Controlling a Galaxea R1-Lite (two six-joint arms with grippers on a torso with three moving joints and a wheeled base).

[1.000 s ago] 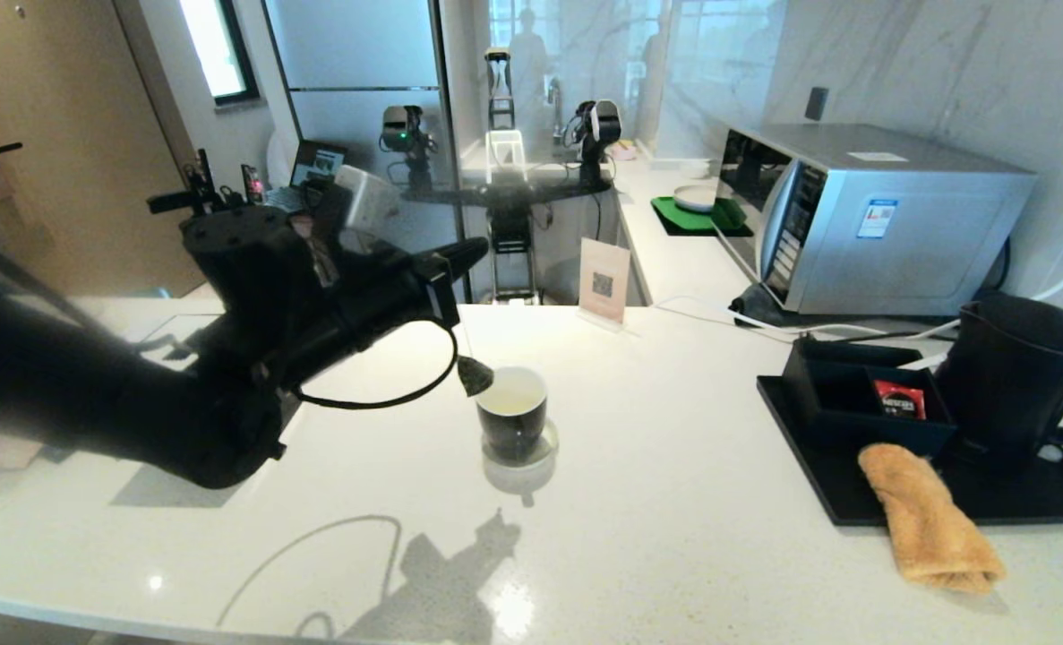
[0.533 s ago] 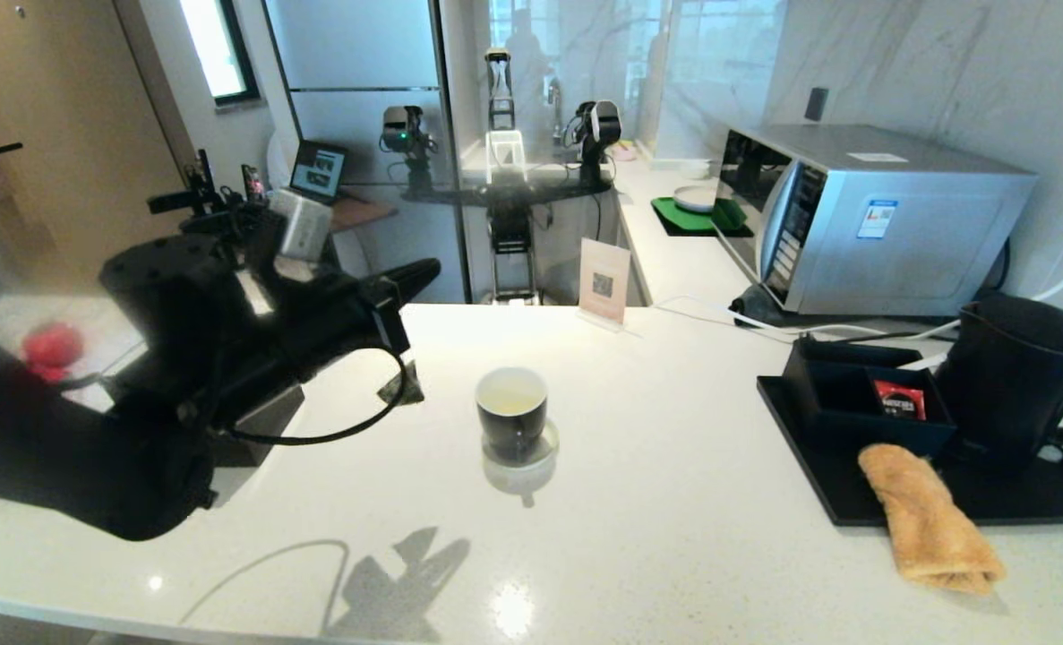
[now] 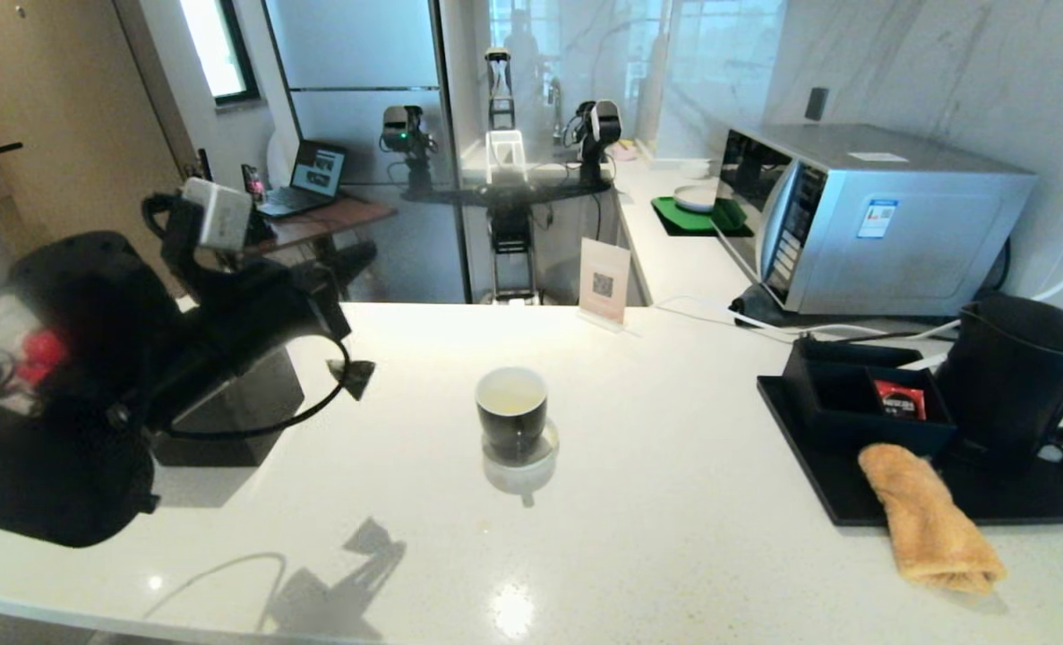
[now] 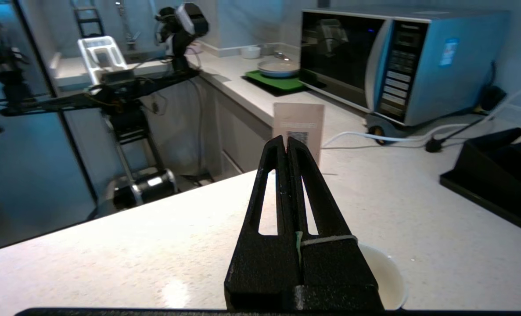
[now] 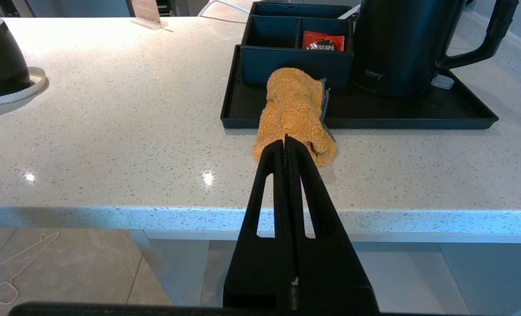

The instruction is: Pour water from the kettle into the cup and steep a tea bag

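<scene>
The small grey-green fabric tea bag (image 3: 353, 374) dangles below the left gripper (image 4: 285, 145), whose fingers pinch its white string (image 4: 326, 239); the glossy black cup (image 3: 512, 414) stands well right. The right gripper (image 5: 285, 145), parked, is pressed together.

Counter tally: one of each thing

One cup (image 3: 512, 413), one kettle (image 3: 1017, 376), one tea bag (image 3: 355, 374), one orange towel (image 3: 930, 517), one black tray (image 3: 1046, 495), one red packet (image 3: 898, 399), one microwave (image 3: 862, 215), one card stand (image 3: 604, 280).
</scene>
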